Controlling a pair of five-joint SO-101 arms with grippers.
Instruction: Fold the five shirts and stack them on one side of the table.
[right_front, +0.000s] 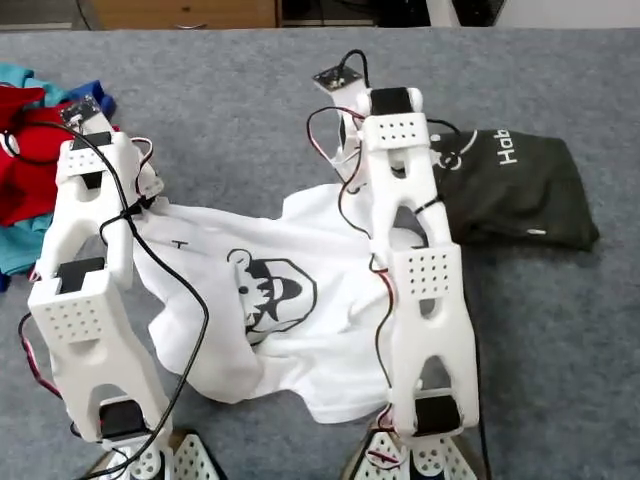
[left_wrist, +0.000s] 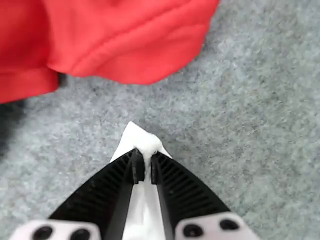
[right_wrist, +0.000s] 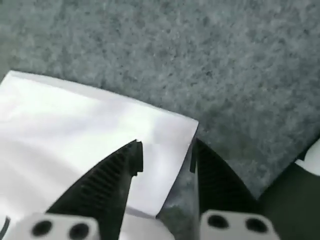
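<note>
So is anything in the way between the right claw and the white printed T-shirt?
Nothing visible is. The right gripper hangs open right over a corner of the white printed T-shirt, half above cloth, half above the grey felt table.

Rumpled white shirt (right_front: 320, 375) lies between folded black shirt (right_front: 520, 195) and heaped red shirt (right_front: 20, 170).

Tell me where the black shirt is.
High view: the black shirt lies folded at the right, beside the right arm and the white shirt.

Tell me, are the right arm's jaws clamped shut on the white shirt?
No; the jaws stand open over a corner of the white shirt.
</note>
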